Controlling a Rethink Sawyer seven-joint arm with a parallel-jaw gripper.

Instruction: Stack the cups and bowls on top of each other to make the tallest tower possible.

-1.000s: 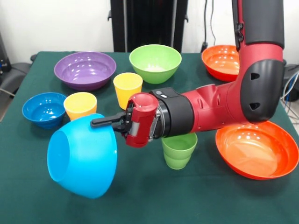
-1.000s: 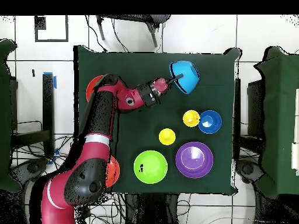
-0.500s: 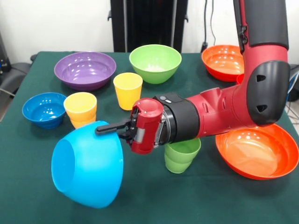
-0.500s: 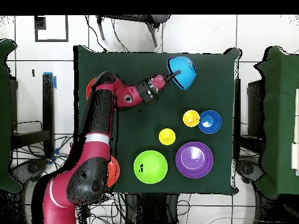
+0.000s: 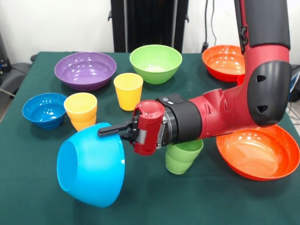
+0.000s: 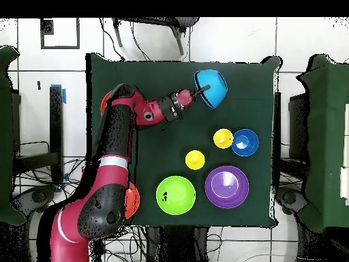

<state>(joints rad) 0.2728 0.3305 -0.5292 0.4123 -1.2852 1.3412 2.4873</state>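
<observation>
My arm (image 5: 225, 105) was built of thick rounded segments in glossy red, joined by wide black bands. The big elbow housing (image 5: 265, 89) was red, with a black shell that had small dark triangular openings in it, and a black sleeve covered the link above. My wrist had a black collar with a small grey button. The gripper (image 5: 107, 130) had a red block body and thin black fingers (image 5: 112, 129).

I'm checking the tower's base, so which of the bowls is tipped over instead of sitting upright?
The large light-blue bowl, held at its rim by the gripper, is tipped with its opening facing sideways. The purple, green, dark-blue and orange bowls all sit upright on the table.
</observation>
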